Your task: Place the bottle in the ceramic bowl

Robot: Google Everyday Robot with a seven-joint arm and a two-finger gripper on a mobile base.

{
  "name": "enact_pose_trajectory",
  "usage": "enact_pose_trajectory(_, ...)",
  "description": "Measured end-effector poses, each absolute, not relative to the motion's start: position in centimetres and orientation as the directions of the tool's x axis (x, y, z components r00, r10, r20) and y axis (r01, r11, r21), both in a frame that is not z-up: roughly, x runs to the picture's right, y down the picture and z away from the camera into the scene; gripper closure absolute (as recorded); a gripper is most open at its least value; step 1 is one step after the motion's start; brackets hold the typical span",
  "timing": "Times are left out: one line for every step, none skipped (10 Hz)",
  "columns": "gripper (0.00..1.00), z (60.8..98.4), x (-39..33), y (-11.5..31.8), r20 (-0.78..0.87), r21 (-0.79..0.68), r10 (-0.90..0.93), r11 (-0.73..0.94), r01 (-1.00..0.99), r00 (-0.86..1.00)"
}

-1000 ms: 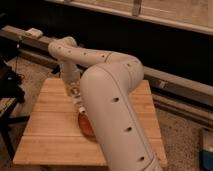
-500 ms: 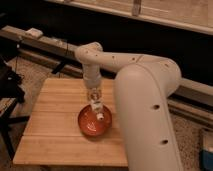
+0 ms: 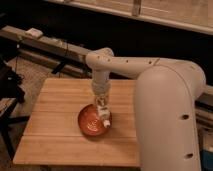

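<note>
Camera view: 1 white robot arm [image 3: 165,100] fills the right side and reaches left over a light wooden surface [image 3: 55,125] made of planks. The arm's wrist points straight down above the bowl [image 3: 90,122], a shallow, glossy orange-red dish with faint rings inside, which sits on the surface near its middle. The gripper [image 3: 103,111] hangs over the right part of the bowl, well above its inside. The bottle [image 3: 104,116], small and whitish with a white cap at its lower end, is at the gripper's tip, pointing down and slightly right, its cap low over the bowl's right rim. The gripper is pinching the bottle. Whether the bottle touches the bowl cannot be told. Behind the surface, a long rail [image 3: 50,47] runs across a dark background.
</note>
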State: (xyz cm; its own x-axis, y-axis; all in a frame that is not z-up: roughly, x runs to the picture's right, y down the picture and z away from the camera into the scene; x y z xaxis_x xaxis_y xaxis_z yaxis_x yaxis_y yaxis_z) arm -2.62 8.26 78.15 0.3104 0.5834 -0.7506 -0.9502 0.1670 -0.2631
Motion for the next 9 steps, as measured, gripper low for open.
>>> enact_pose_trajectory(0.94, 77.6, -3.6, 8.4, -0.742, -0.285, 0.581, 0.179, -0.942, 0.334)
enact_pose_trajectory(0.92, 76.7, -5.7, 9.1, -0.731, -0.321, 0.569, 0.198, -0.926, 0.375)
enact_pose_trajectory(0.85, 76.3, -7.2, 9.7, -0.728, -0.346, 0.554, 0.211, -0.914, 0.404)
enact_pose_trajectory(0.75, 76.1, -8.1, 10.2, -0.727, -0.363, 0.542, 0.218, -0.906, 0.422)
enact_pose_trajectory(0.66, 76.2, -8.5, 10.3, -0.727, -0.373, 0.534, 0.222, -0.901, 0.432)
enact_pose_trajectory(0.57, 76.4, -8.6, 10.4, -0.729, -0.377, 0.527, 0.222, -0.899, 0.436)
enact_pose_trajectory(0.46, 76.8, -8.4, 10.6, -0.735, -0.375, 0.521, 0.221, -0.900, 0.434)
enact_pose_trajectory(0.34, 77.3, -7.7, 10.8, -0.746, -0.366, 0.515, 0.214, -0.906, 0.423)
enact_pose_trajectory(0.25, 77.6, -7.1, 11.2, -0.755, -0.358, 0.509, 0.206, -0.911, 0.412)
